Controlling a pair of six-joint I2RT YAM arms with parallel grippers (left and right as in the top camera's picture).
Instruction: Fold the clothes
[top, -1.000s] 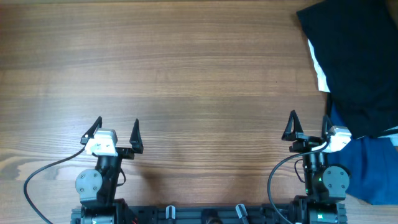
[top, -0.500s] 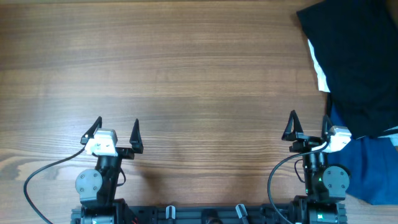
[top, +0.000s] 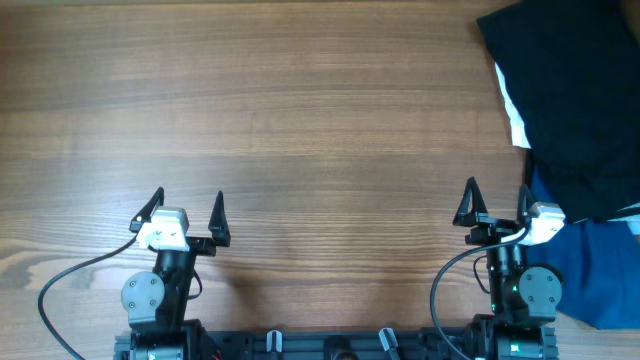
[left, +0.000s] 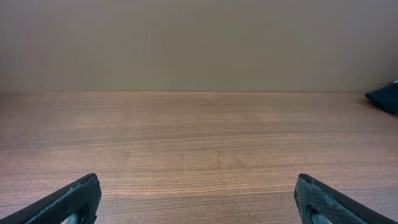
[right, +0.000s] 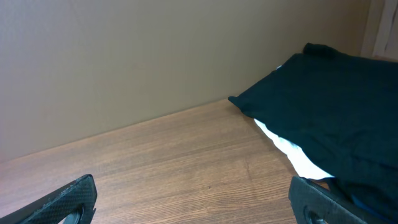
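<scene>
While L gripper & R gripper gape empty, clothes run far-to-near, lining facing left.

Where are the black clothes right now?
Overhead, the black clothes lie at the far right corner of the table, beyond the open right gripper, overlapping a blue cloth.

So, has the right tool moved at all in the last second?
No. Seen from overhead, the right tool sits where it was, open, in the same spot below the black clothes.
</scene>
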